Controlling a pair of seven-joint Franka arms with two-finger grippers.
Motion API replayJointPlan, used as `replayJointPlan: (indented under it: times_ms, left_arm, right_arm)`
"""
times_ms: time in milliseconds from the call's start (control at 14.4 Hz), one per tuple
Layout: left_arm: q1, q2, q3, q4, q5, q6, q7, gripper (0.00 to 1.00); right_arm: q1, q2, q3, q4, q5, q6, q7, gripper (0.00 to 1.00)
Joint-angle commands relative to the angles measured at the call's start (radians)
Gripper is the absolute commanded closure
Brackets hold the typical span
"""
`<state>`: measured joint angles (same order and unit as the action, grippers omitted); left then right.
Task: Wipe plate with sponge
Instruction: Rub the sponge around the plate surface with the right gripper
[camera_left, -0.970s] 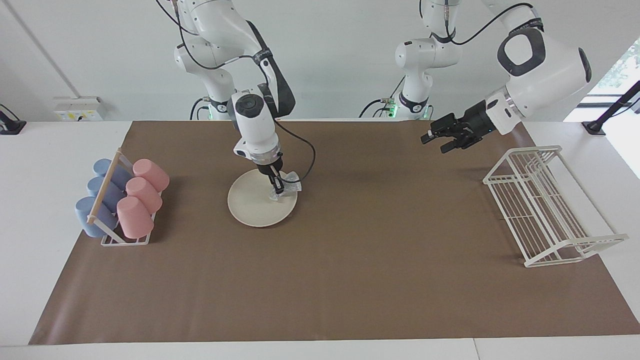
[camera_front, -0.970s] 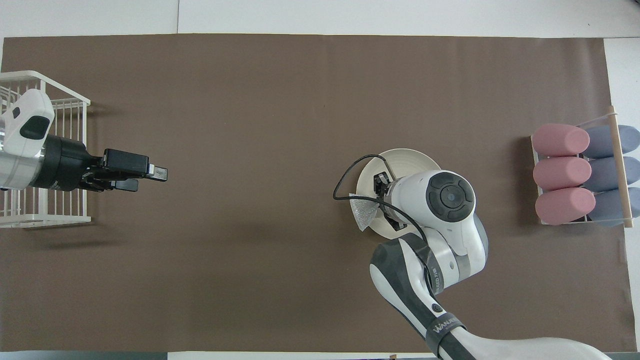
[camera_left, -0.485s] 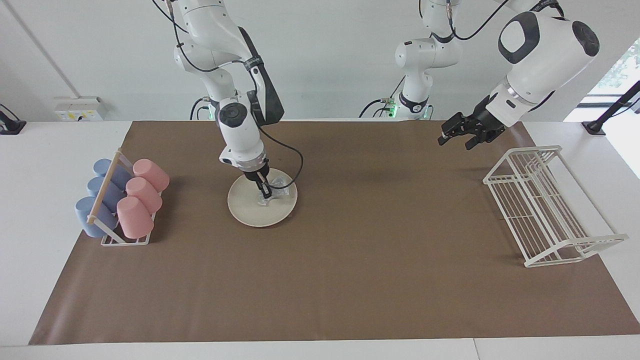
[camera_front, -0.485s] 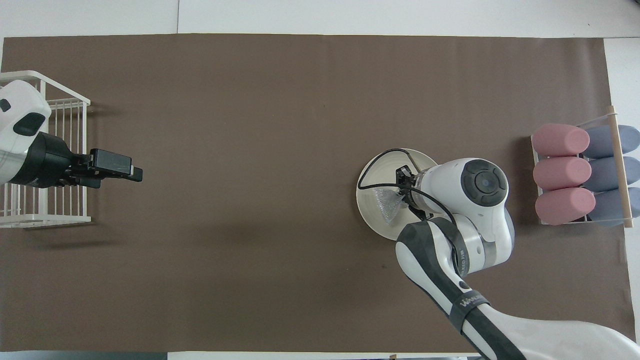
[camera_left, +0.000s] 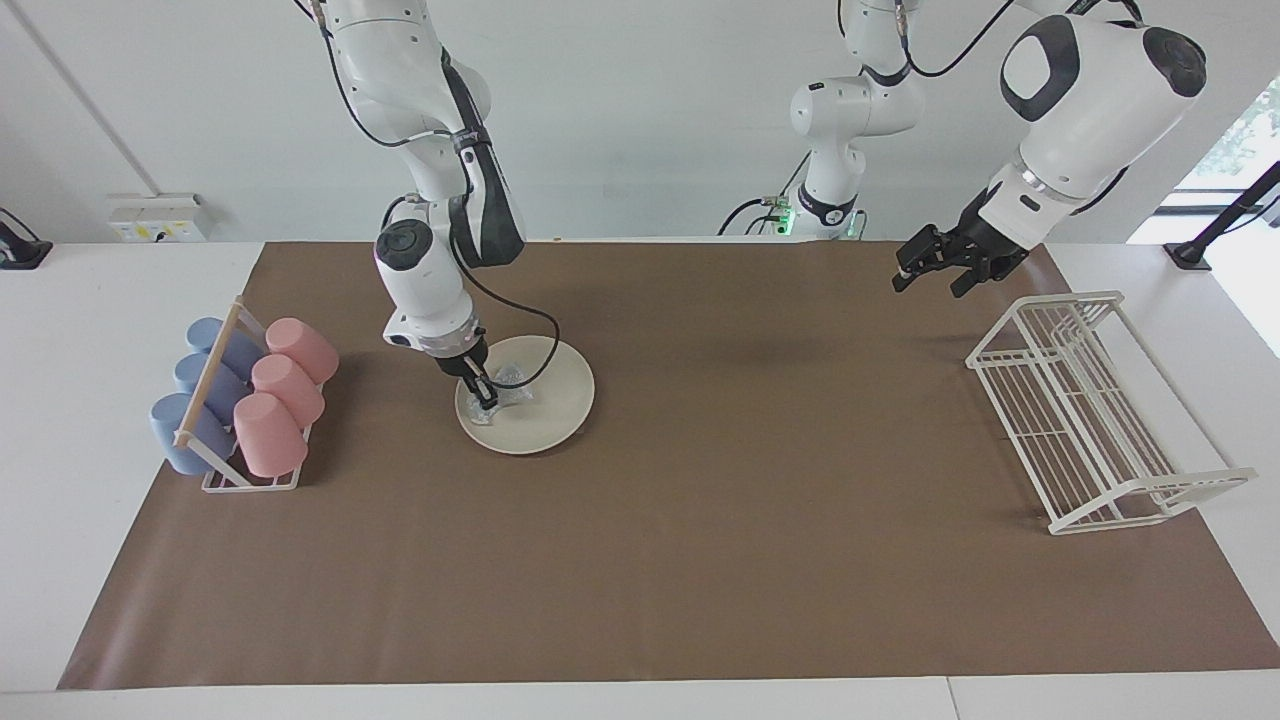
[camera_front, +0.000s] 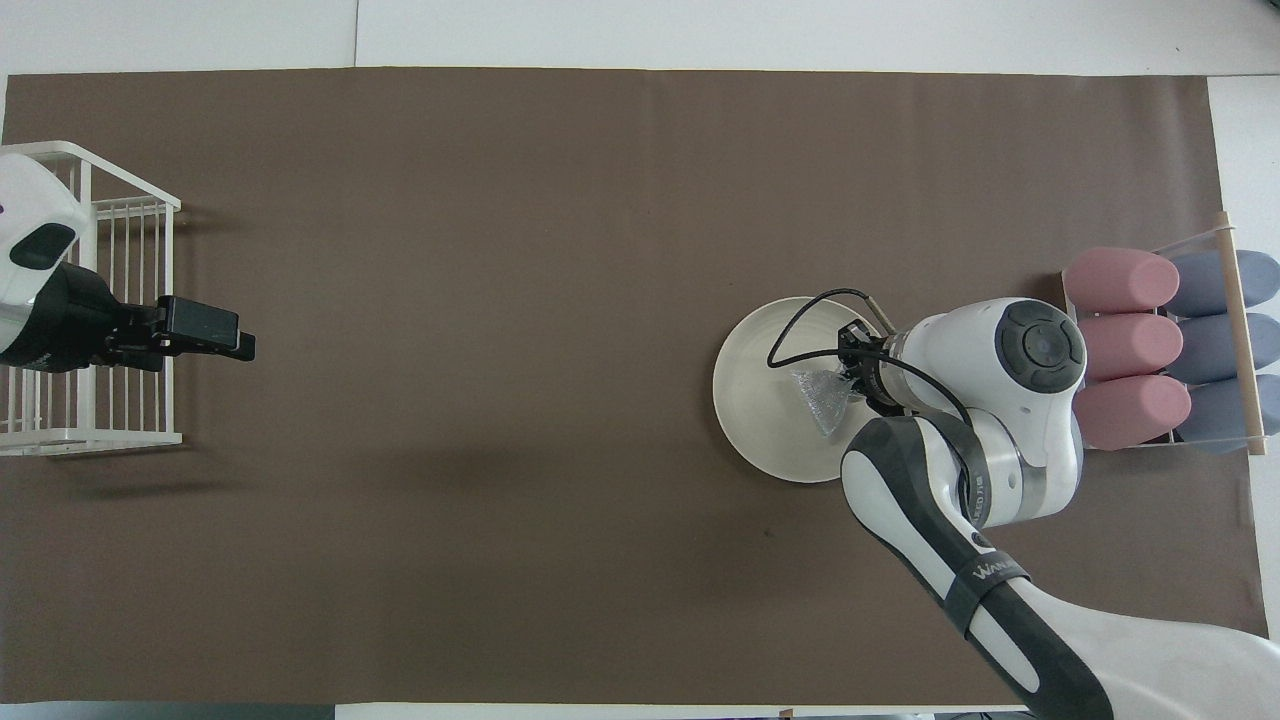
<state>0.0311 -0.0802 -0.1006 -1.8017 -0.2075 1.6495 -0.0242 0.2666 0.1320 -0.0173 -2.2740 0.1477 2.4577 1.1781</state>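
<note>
My right pincer (camera_left: 487, 396) pinches the sponge (camera_left: 503, 383) on the plate (camera_left: 550, 400); I press lightly, seemingly touching. Left pincer (camera_left: 925, 270) waits, spread wide.

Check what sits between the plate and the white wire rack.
Nothing: between the plate and the wire rack only bare brown table cover shows, in both views.

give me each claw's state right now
Right claw: shut on the sponge, pressing it on the plate.
Left claw: holding nothing, waiting in the air beside the white wire rack; fingers wide open.
</note>
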Motion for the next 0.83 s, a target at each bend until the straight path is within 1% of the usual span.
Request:
replayJointPlan:
  times_ms: [0,69,208,416,554,623,762]
  left_arm:
    - [-0.01,-0.001,-0.004,0.03,0.057,-0.039,-0.02,0.0]
    - [-0.008,-0.003,-0.004,0.03,0.057,-0.039,-0.019,0.0]
    - [-0.008,-0.004,-0.005,0.028,0.056,-0.034,-0.022,0.0]
    - [-0.008,-0.006,-0.007,0.024,0.054,-0.023,-0.023,0.0]
    - [-0.01,-0.006,-0.007,0.022,0.054,-0.023,-0.026,0.0]
    - [-0.011,-0.006,-0.008,0.022,0.054,-0.025,-0.026,0.0]
    - [-0.017,-0.006,-0.007,0.019,0.054,-0.019,-0.025,0.0]
  right_arm:
    - [0.083,-0.006,0.008,-0.019,0.015,0.023,0.159,1.0]
    - [0.126,-0.006,0.007,-0.019,0.016,0.052,0.245,1.0]
    - [0.169,-0.005,0.008,-0.019,0.015,0.079,0.348,1.0]
    - [0.174,-0.005,0.008,-0.019,0.016,0.081,0.373,1.0]
    - [0.154,-0.003,0.005,-0.019,0.016,0.083,0.306,1.0]
    - [0.131,-0.002,0.004,-0.019,0.016,0.08,0.234,1.0]
    - [0.053,-0.002,0.004,-0.019,0.016,0.072,0.062,1.0]
